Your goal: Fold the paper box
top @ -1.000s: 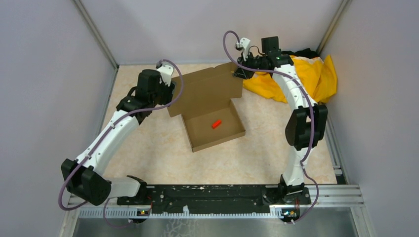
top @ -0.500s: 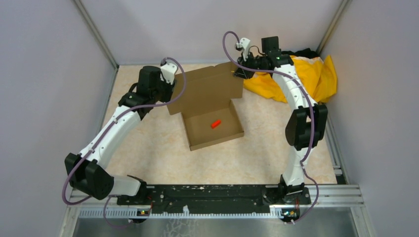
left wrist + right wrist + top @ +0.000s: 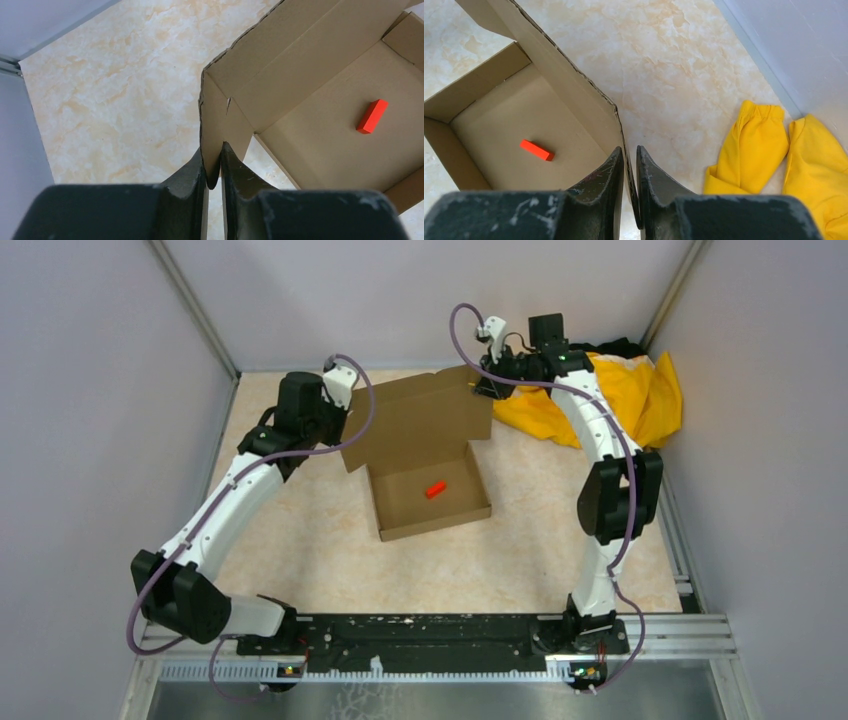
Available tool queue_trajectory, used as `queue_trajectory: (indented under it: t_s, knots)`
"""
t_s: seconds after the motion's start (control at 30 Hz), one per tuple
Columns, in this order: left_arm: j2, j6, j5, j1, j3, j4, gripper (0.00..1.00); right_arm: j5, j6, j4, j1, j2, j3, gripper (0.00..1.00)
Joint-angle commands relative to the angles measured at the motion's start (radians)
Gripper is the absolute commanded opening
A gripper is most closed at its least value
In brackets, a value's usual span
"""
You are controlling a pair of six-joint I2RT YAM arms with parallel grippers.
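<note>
The box (image 3: 420, 420) could slip or tear.
The left claw (image 3: 214, 165) and the right claw (image 3: 630, 170) each pinch a thin lid edge; uneven pulls may rip it.

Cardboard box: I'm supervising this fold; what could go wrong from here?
The left gripper pinches only the end of a side flap of the brown corrugated cardboard box; it may slip or tear.
The small red block lies loose inside the box and could be shut in.
The yellow cloth beside the right gripper might snag.

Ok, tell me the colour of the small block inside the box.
Red. The block shows best in the left wrist view.
</note>
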Motion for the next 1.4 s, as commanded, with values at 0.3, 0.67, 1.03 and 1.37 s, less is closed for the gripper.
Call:
queue_trajectory:
  t_s: [0.3,0.67,1.03,1.37]
  knots:
    - [0.013,-0.064,0.061,0.005,0.021,0.027,0.17,0.094,0.052,0.021,0.050,-0.049,-0.010,0.09]
    - [-0.004,-0.124,0.076,0.002,-0.006,0.038,0.15,0.254,0.114,0.079,0.104,-0.177,-0.142,0.02]
    - [-0.015,-0.208,0.064,-0.014,-0.029,0.062,0.12,0.451,0.220,0.158,0.182,-0.264,-0.275,0.00]
    - [-0.026,-0.270,0.047,-0.050,-0.052,0.085,0.11,0.624,0.363,0.243,0.239,-0.305,-0.336,0.00]
